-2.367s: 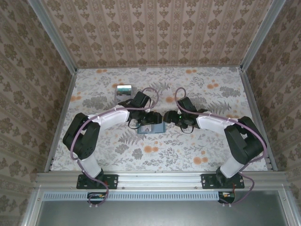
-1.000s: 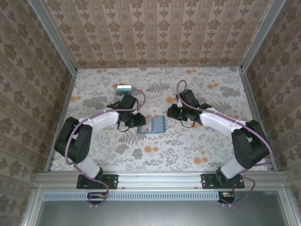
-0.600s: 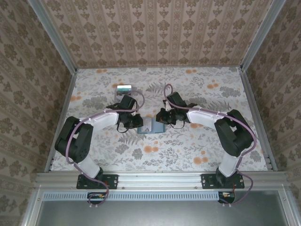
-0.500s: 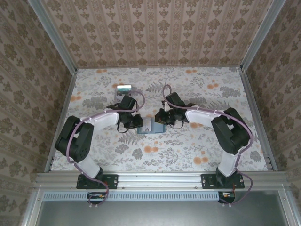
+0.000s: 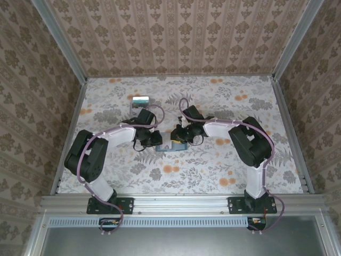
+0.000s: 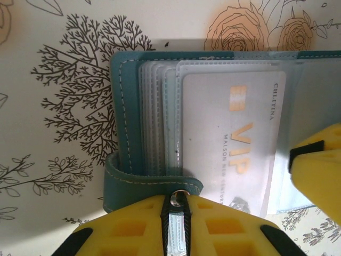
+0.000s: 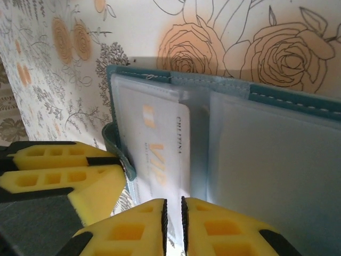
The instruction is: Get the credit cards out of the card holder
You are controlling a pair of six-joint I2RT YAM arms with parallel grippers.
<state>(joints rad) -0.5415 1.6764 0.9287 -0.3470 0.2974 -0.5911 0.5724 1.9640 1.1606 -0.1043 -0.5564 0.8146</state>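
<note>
The teal card holder (image 5: 173, 145) lies open mid-table, clear sleeves fanned out. In the left wrist view the card holder (image 6: 125, 122) has a white VIP credit card (image 6: 234, 133) in its top sleeve. My left gripper (image 6: 177, 201) is shut on the holder's snap strap and sleeve edge, at its left side (image 5: 157, 140). My right gripper (image 7: 172, 207) is just over the credit card (image 7: 160, 144) and the holder (image 7: 287, 101), from the right (image 5: 179, 135). One right fingertip (image 6: 317, 170) shows in the left wrist view.
A small grey rectangle with a pale band (image 5: 139, 101) lies at the back left of the flowered table (image 5: 224, 165). Metal rails (image 5: 287, 133) and patterned walls border the table. Both arms meet at the centre.
The right arm moved left from just right of the holder and brought its gripper over the card. The left gripper moved left from over the holder to the holder's left edge and closed further.
</note>
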